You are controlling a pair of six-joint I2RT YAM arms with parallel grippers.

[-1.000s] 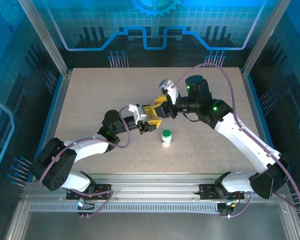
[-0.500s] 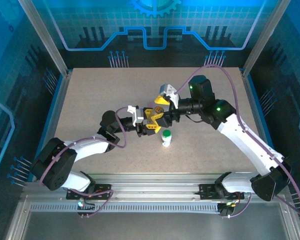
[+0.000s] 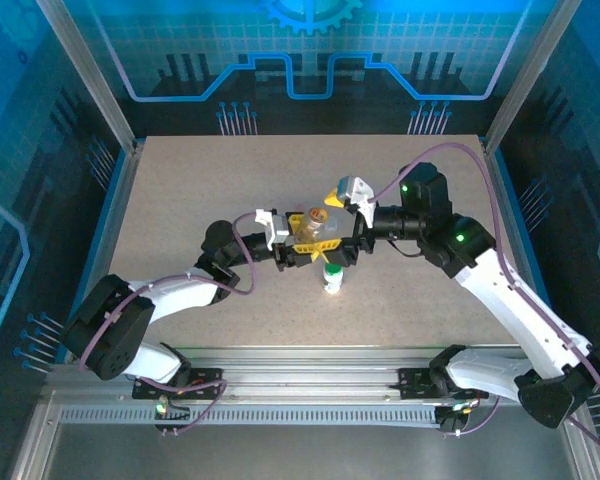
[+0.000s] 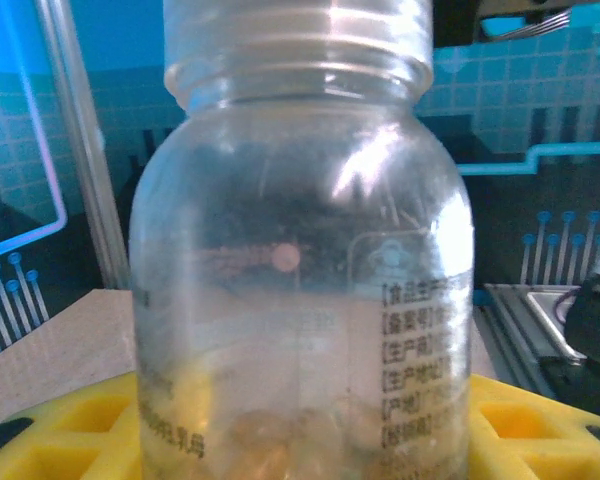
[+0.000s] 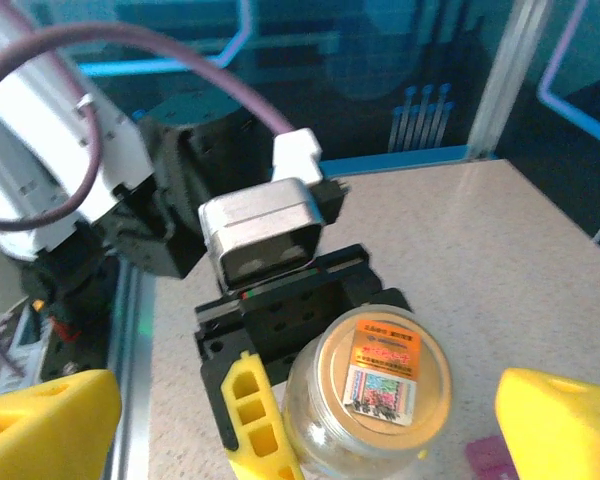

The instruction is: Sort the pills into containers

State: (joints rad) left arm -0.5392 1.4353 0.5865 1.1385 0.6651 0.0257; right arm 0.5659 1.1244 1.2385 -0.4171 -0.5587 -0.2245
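Observation:
My left gripper (image 3: 305,238) is shut on the vial (image 3: 318,226), a clear amber-tinted jar held upright above the table's middle. In the left wrist view the vial (image 4: 300,250) stands between yellow fingers (image 4: 70,430), with yellowish pills (image 4: 270,440) at its bottom. In the right wrist view its tan sealed top (image 5: 380,375) carries a sticker, and one left finger (image 5: 255,420) presses its side. My right gripper (image 5: 310,440) is wide open, its fingertips (image 5: 50,420) well clear of the vial on both sides. The white bottle with the green cap (image 3: 333,275) stands on the table just in front.
A small pink piece (image 5: 490,462) lies on the table beside the vial, cut off by the frame edge. The speckled table (image 3: 180,200) is ringed by blue glass walls and metal posts (image 3: 90,80). The arm bases sit on the near rail (image 3: 310,385).
My right gripper has let go of the vial, opened wide and drawn back to the right. The left gripper keeps the vial, now seen upright from above.

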